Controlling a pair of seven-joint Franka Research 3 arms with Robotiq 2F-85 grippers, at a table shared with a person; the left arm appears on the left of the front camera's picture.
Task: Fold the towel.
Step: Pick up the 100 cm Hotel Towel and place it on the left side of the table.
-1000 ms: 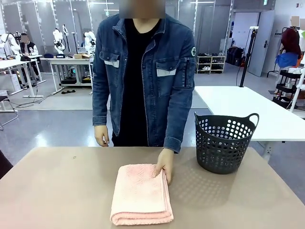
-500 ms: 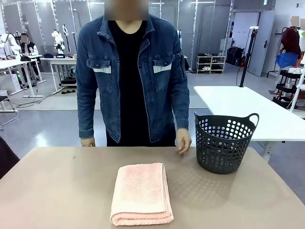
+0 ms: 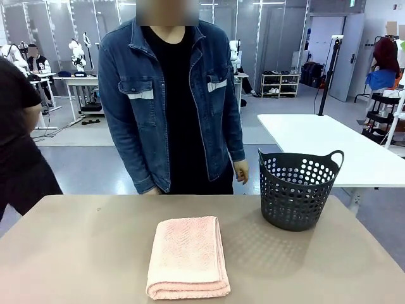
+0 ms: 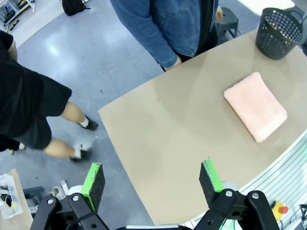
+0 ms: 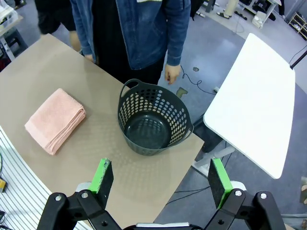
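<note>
Folded towel (image 3: 188, 256) flat on the tan table (image 3: 76, 253), at 1 o'clock from the left gripper (image 4: 151, 184) and 10 o'clock from the right gripper (image 5: 160, 181), well apart from both; both wide open, holding nothing. Dark basket (image 3: 297, 189) at the towel's 2 o'clock, empty inside. Person (image 3: 171, 101) at 12 o'clock, hands off the table.

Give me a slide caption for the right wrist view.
Open right gripper above an empty dark basket; folded pink towel lies on the tan table.

no readable text or labels
</note>
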